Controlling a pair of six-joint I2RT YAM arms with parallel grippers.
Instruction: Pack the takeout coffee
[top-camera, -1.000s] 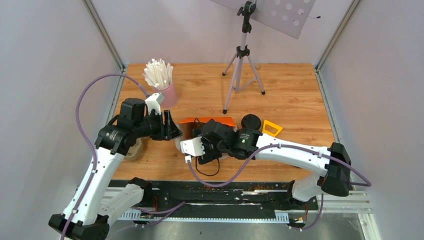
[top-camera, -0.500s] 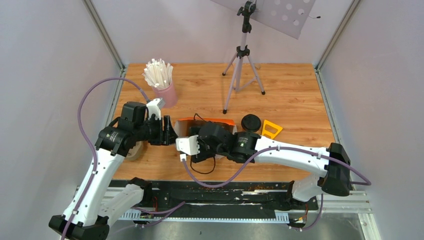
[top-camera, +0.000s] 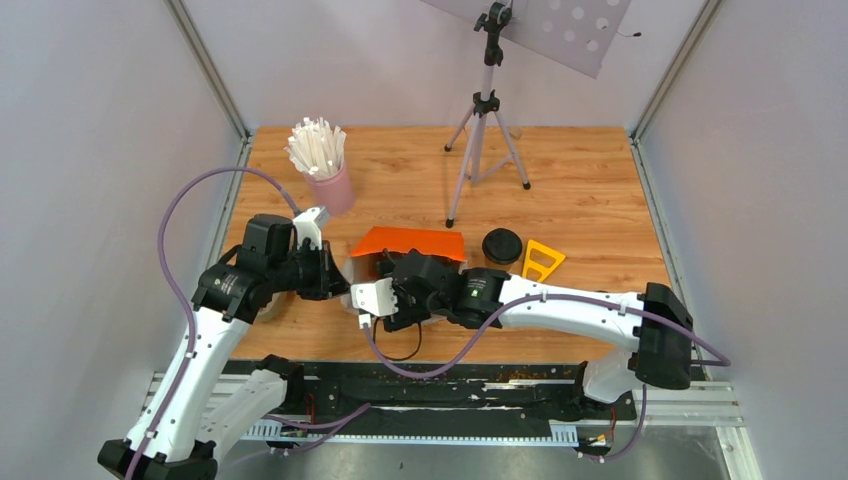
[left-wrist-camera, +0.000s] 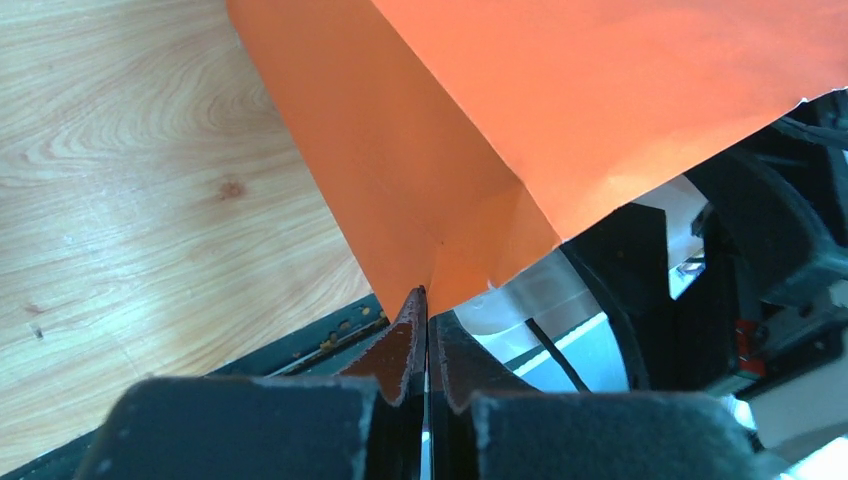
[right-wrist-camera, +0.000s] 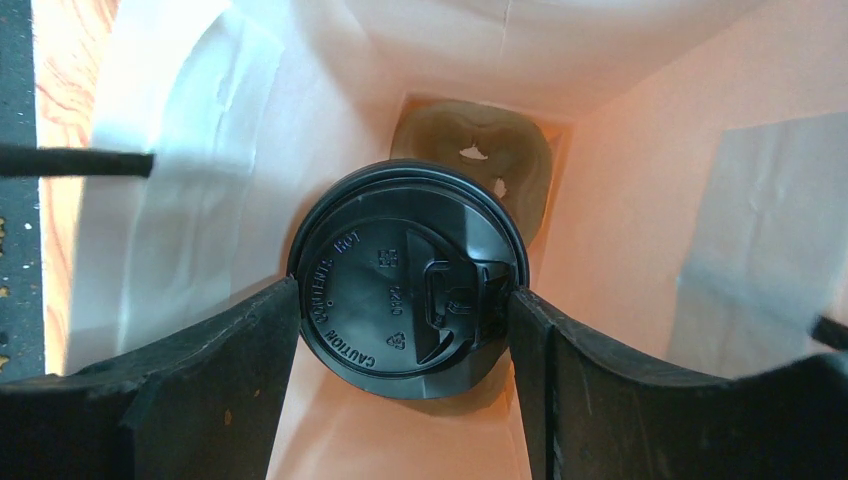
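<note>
1. Worktop (top-camera: 590, 190): wood, with a tripod (top-camera: 487, 130) standing at the far side.
2. Orange bag (top-camera: 412, 242): mid-worktop between the two arms, mouth open.
3. Left hand (left-wrist-camera: 424, 322): pinched fully closed on a folded edge of the bag.
4. Right hand (right-wrist-camera: 404, 312): inside the bag, fingers wide, one touching each side of the black lid (right-wrist-camera: 375, 250).
5. Takeout coffee (right-wrist-camera: 400, 345): lidded, inside the bag, gripped by the right hand above the pulp tray (right-wrist-camera: 490, 160) at the bag's bottom.
6. Pink cup (top-camera: 335, 190) of white sticks: far left, apart from the bag.
7. Black round piece (top-camera: 502, 245) and yellow piece (top-camera: 541, 258): just right of the bag.
</note>
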